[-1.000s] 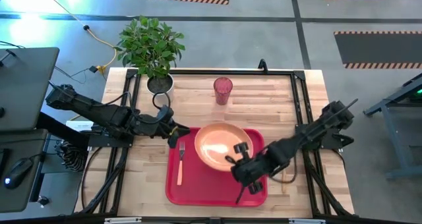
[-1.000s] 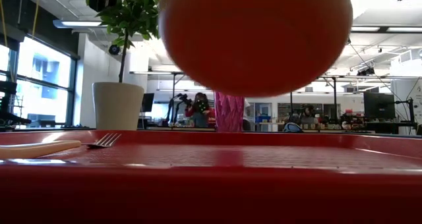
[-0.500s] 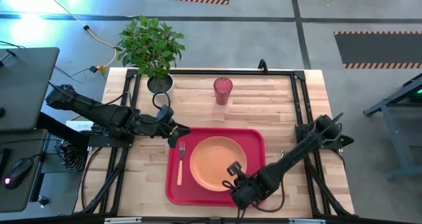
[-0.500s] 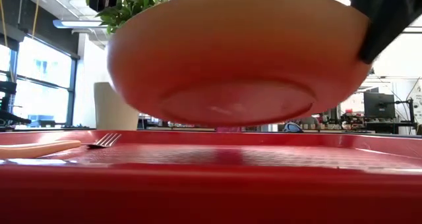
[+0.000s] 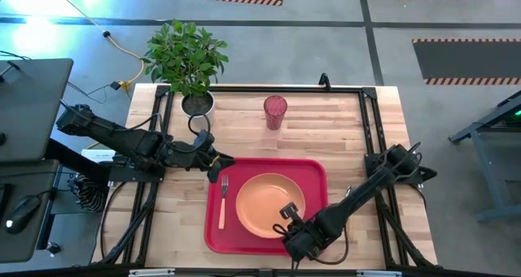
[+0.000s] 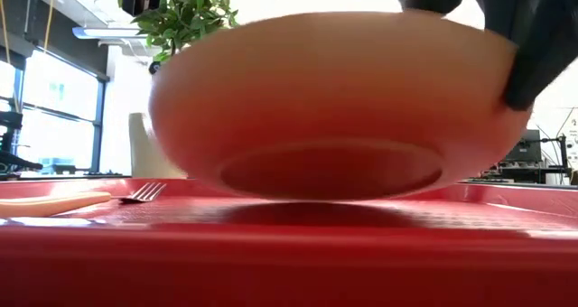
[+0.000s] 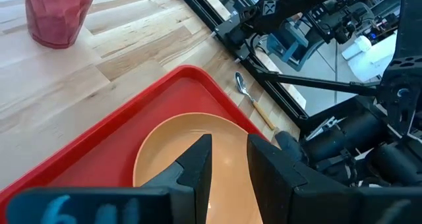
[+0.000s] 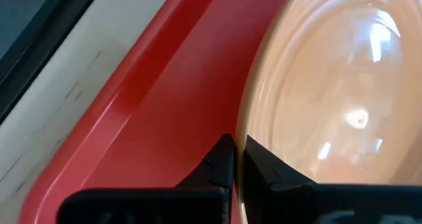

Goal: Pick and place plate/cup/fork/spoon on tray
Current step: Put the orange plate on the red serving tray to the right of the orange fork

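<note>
Dropping lower than before: plate (image 5: 269, 204) now near tray (image 5: 314, 173) floor, right tool (image 5: 286, 225) pinching its rim. Left tool (image 5: 218, 168) spread, idle. Wooden table (image 5: 342, 126), lab behind.

**Around the Table: Plant, Desk and Floor Markings**

A leafy green plant (image 5: 186, 55) in a small round pot (image 5: 198, 104) stands at the far left corner of the pale wooden butcher-block table (image 5: 342, 118). In the low view its white pot (image 6: 142, 144) rises behind, leaves (image 6: 185, 9) above. A yellow cable (image 5: 122, 53) runs over the grey concrete floor beside it. A black desk (image 5: 32, 98) sits left of the table, a computer mouse (image 5: 24, 208) on it. Orange-and-black hazard stripes (image 5: 464, 42) edge dark floor mats (image 5: 468, 61) beyond.
</note>
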Action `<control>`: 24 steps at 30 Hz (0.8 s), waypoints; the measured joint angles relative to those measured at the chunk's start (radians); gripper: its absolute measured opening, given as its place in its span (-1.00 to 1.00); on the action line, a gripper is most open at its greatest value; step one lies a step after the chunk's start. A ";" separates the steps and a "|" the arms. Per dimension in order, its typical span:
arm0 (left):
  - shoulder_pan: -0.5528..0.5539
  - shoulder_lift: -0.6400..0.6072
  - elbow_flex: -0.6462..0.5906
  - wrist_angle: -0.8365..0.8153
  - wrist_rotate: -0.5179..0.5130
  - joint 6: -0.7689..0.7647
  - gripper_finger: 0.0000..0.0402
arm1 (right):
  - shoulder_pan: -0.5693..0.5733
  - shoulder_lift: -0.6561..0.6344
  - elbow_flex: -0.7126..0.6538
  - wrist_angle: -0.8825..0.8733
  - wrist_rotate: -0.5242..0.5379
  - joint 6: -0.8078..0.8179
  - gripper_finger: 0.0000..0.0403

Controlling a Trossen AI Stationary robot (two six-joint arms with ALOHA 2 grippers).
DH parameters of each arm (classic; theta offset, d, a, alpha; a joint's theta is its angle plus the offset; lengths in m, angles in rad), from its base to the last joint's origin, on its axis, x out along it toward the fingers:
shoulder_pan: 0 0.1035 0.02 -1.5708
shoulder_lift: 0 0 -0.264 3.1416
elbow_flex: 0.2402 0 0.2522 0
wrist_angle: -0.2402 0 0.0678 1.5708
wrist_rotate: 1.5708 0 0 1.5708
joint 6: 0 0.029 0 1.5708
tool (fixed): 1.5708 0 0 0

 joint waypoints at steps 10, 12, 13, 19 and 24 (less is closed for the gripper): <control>0.000 0.000 0.000 -0.004 -0.001 0.001 -0.56 | -0.007 0.047 -0.001 0.018 0.010 -0.001 -1.00; 0.000 0.000 0.000 -0.004 -0.001 0.001 -0.56 | -0.013 0.047 -0.001 0.029 0.002 -0.001 -1.00; 0.000 0.000 0.000 -0.005 0.000 0.001 -0.56 | -0.019 0.047 -0.001 0.035 -0.011 -0.001 -1.00; 0.000 0.000 0.000 -0.017 0.000 0.002 -0.56 | -0.050 0.047 -0.001 0.057 -0.086 0.000 -0.96; 0.000 0.000 0.000 -0.019 0.000 0.002 -0.56 | -0.061 0.047 -0.001 0.056 -0.097 0.002 -0.87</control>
